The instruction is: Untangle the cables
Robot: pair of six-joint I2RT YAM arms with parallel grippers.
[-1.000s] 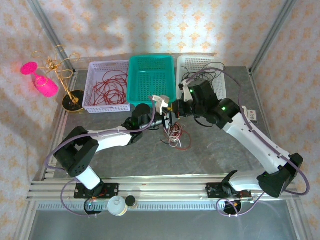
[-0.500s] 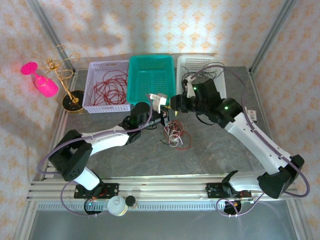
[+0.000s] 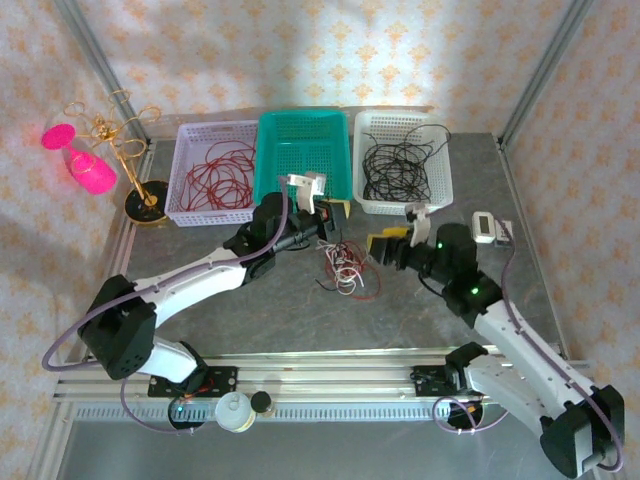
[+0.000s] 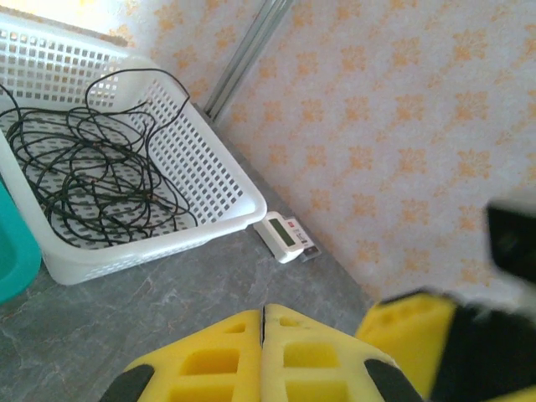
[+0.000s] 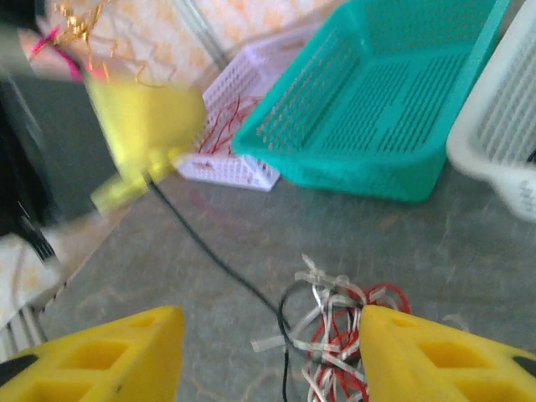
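The cables (image 3: 345, 270) lie as a small knot of red, white and black strands on the grey table. In the right wrist view the knot (image 5: 356, 335) sits between the wide-apart yellow fingers of my open right gripper (image 5: 268, 356), nearer the right finger. One black strand (image 5: 209, 255) runs from the knot up to my left gripper (image 5: 146, 126), which is shut on it. The left gripper (image 3: 335, 220) hovers by the teal basket's front edge; its jaws (image 4: 263, 311) are pressed together. My right gripper (image 3: 375, 248) stands just right of the knot.
Three baskets line the back: a pale one with red cables (image 3: 213, 170), an empty teal one (image 3: 303, 155), and a white one with black cables (image 3: 403, 160). A small white device (image 3: 488, 228) lies at the right. A gold stand with pink cups (image 3: 100, 160) is far left.
My right gripper has opened and drawn back to the near right, uncovering the white basket. The left gripper has shut and shifted slightly back towards the teal basket.
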